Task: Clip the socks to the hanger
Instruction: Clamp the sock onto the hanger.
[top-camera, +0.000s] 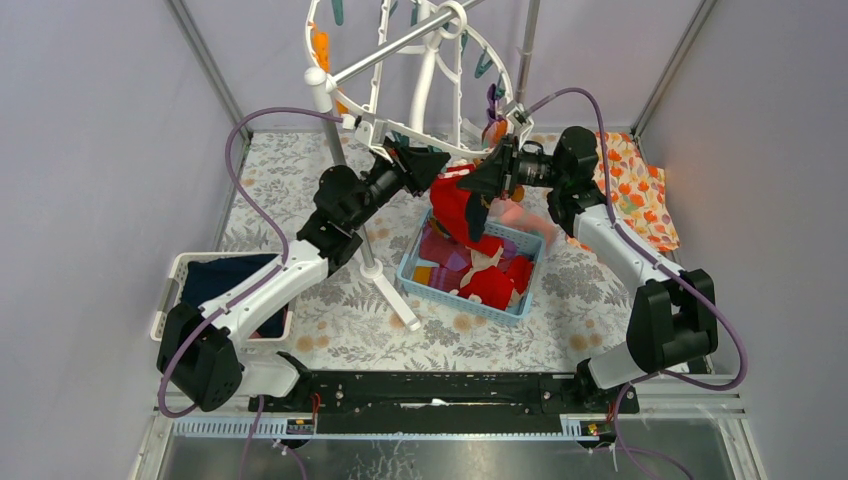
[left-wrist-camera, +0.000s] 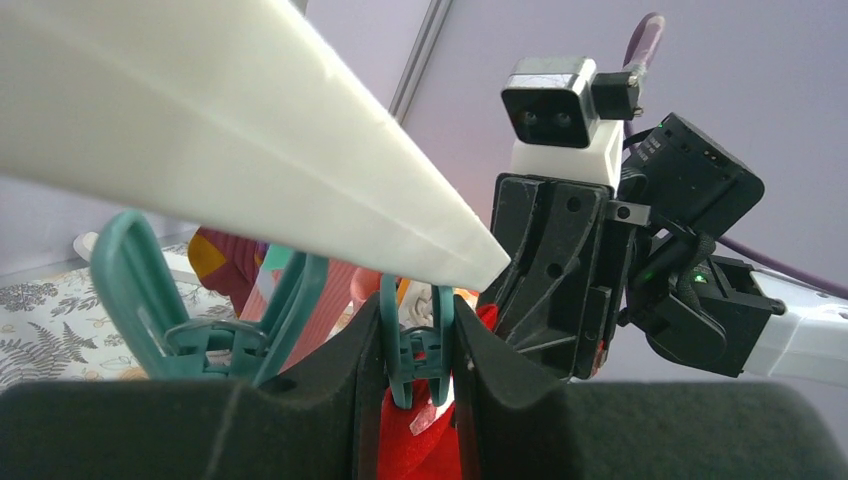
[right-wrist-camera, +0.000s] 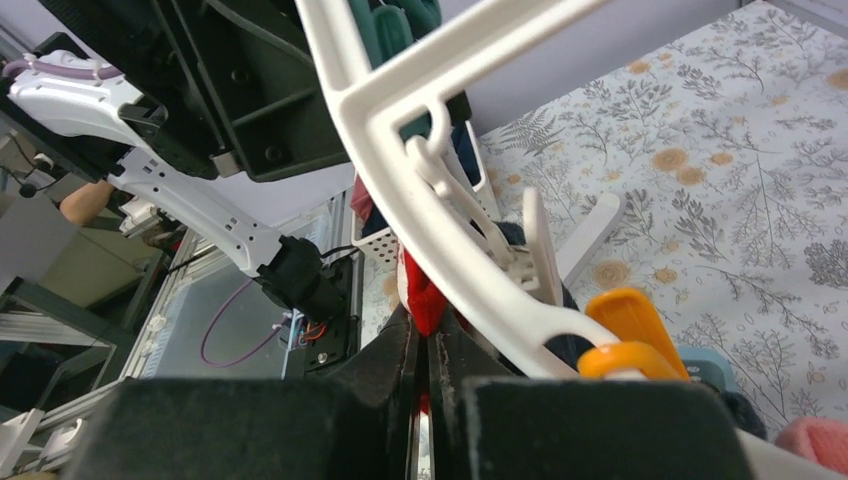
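From the top camera I see the large white plastic ring hanger (top-camera: 430, 75) hanging above the far edge of the floral-covered table (top-camera: 330, 320). My left pincer (top-camera: 425, 165) and right pincer (top-camera: 478, 180) meet nose to nose just under its near rim. A bright red fabric sock (top-camera: 458, 210) hangs from the right pincer, long axis pointing down, its lower end over the pale blue plastic basket (top-camera: 412, 268) of other socks sitting mid-table.

On the left wrist camera my left pincer is partly closed, its fingers (left-wrist-camera: 335, 400) squeezing a teal plastic clip (left-wrist-camera: 415, 350) that dangles from the hanger's white bar. Red cloth shows directly below the clip, between my fingers. I cannot tell whether the sock's edge is inside the clip's mouth.

On the right wrist camera the right pincer is shut tight on the sock's upper edge, with red fabric bulging above the fingertips against the white rim. An orange plastic clip (right-wrist-camera: 625, 335) hangs just beside it.

My read: the sock's edge sits at the teal clip, on the right arm's side, so the right arm should feed it in before the left pincer lets the clip bite
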